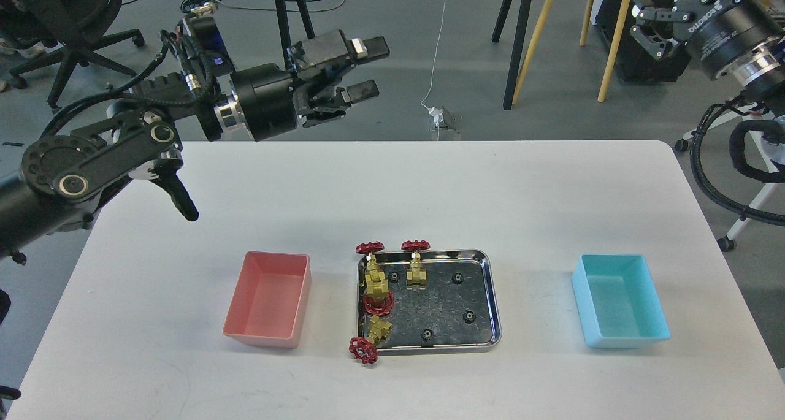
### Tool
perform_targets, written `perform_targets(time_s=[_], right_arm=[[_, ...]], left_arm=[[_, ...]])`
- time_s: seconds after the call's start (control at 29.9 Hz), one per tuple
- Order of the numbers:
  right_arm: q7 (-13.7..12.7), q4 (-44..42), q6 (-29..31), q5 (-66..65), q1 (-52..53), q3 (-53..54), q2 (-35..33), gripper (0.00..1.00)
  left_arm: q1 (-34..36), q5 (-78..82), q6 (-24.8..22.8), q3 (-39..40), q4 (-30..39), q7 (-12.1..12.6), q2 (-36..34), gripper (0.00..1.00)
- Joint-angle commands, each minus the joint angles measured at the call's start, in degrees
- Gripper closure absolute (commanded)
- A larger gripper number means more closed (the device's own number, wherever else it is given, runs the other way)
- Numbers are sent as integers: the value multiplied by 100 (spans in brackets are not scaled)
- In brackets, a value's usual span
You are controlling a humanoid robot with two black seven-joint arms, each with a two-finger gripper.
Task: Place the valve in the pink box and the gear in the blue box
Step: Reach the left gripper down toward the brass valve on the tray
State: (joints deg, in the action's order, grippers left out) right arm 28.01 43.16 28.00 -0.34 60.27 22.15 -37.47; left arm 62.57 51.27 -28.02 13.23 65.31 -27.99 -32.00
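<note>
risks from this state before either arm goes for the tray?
1. The valves crowd the steel tray's left side, some touching or overlapping; gripping one may drag a neighbour.
2. The front valve overhangs the rim and could tip out.
3. The gears are tiny and dark on reflective steel, so easily missed.

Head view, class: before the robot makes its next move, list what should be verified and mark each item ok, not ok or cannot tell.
1. Pink box empty, ready for a valve: ok.
2. Blue box empty, ready for a gear: ok.
3. Valves reachable in the tray: ok, though several handwheels overhang the rim.
4. Gears lying apart in the tray: ok.
5. Left tool open, holding nothing: ok.
6. Right tool open: cannot tell.
</note>
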Motion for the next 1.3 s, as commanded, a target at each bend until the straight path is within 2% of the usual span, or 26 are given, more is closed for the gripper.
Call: perform_targets(time_s=[0.0,0.1,0.17,0.23,0.3,0.33,0.4,0.5,0.7,1.0,1.27], right_arm=[[-1,-202,0,8,107,9,-6,1],[-1,-351,0,8,143,9,55,1],[-1,-413,0,8,143,0,73,1],[-1,-414,0,8,134,-9,82,1],[-1,-422,0,8,125,-9,64,1],[-1,-440,0,8,108,-18,55,1],[-1,-527,0,8,90,-26,64,1],[-1,-572,0,8,81,-35,73,1],[-1,-572,0,8,81,-53,64,1],[-1,-572,0,8,46,-70,47,1],[-1,-572,0,8,2,-70,47,1]], left_arm=[[816,856,2,-1398,736,-1,-245,0],[1371,1366,102,-2323,1307,-1,-359,0],[1547,1919,725,-2719,1607,-1,-526,0],[1531,2691,1322,-2966,1617,-1,-553,0],[1417,3518,2034,-3194,1538,-1,-544,0],[1233,3800,2472,-3317,1468,-1,-518,0],[786,4022,3054,-3353,1310,-1,-465,0],[319,4093,3539,-3327,1116,-1,-237,0],[-165,4075,4155,-3310,862,-1,123,0],[-684,4110,4533,-3301,-114,-1,704,0],[-807,4119,4612,-3310,-264,-1,871,0]])
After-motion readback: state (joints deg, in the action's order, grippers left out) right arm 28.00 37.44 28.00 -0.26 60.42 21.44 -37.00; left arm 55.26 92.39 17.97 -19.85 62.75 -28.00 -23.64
